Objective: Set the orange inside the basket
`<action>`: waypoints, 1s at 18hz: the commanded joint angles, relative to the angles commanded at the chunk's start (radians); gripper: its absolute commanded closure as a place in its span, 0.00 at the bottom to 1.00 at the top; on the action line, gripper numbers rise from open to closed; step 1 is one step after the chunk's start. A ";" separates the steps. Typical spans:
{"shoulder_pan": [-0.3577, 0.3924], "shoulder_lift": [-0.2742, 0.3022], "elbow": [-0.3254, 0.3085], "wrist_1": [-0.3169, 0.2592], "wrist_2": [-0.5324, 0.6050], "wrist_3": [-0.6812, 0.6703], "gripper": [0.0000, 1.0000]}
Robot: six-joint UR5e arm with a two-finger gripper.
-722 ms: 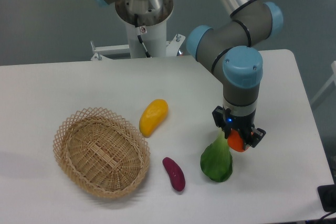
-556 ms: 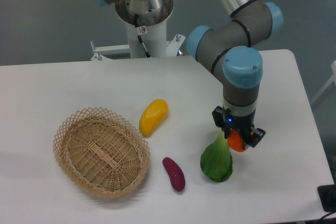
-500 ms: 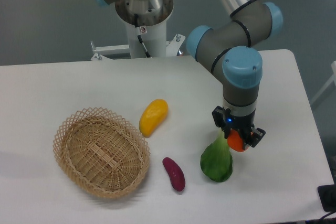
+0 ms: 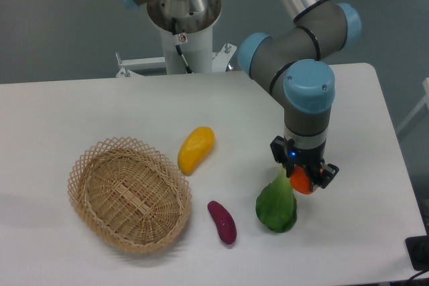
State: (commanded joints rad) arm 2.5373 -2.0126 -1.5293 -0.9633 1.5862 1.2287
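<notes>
Orange (image 4: 300,180) sits between tool (image 4: 303,177) fingers, apparently gripped; partly hidden, beside green vegetable (image 4: 276,206).

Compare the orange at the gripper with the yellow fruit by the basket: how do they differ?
Shape: the orange is small and round, while the yellow fruit is long and larger. Colour: the orange is bright orange, the yellow fruit yellow with an orange tint. State: the orange sits between the fingers of the gripper beside the green vegetable; the yellow fruit lies free on the table near the basket. Neither is in the basket.
</notes>
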 joint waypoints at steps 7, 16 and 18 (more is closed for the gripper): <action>-0.093 0.006 -0.003 0.002 0.000 -0.107 0.49; -0.215 0.005 -0.005 0.008 -0.002 -0.328 0.46; -0.244 0.003 -0.005 0.014 0.003 -0.379 0.46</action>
State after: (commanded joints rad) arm 2.2934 -2.0095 -1.5340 -0.9496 1.5892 0.8501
